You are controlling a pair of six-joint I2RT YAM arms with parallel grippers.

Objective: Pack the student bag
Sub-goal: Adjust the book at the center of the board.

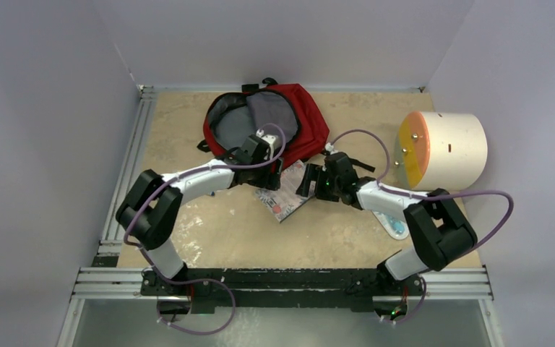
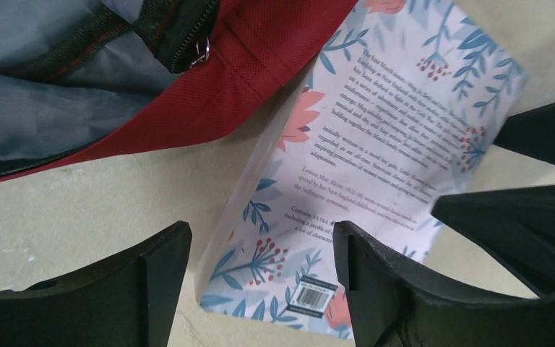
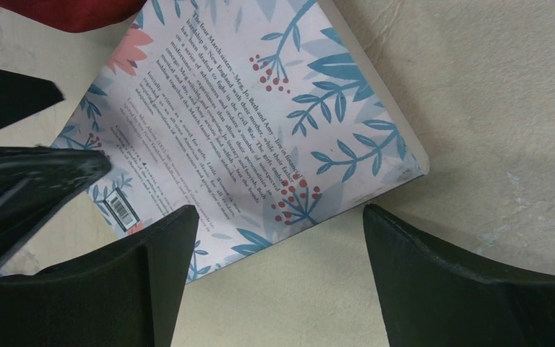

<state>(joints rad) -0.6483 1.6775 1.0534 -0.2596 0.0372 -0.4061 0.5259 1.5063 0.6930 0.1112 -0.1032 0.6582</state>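
Hovering over floral book [image 2: 376,130] by student bag [image 2: 209,94]: left gripper [image 2: 260,238], right gripper [image 3: 280,217], jaws wide apart, gripping nothing.

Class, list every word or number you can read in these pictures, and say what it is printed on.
"The four March sisters—Meg, Jo, Beth and Amy": opening of the blurb on the back of the book.
Rest of the blurb: too small to read reliably.
Barcode digits: too small.
Student bag: no lettering shows.

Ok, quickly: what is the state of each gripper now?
Left gripper: open, holding nothing, above the book.
Right gripper: open, holding nothing.
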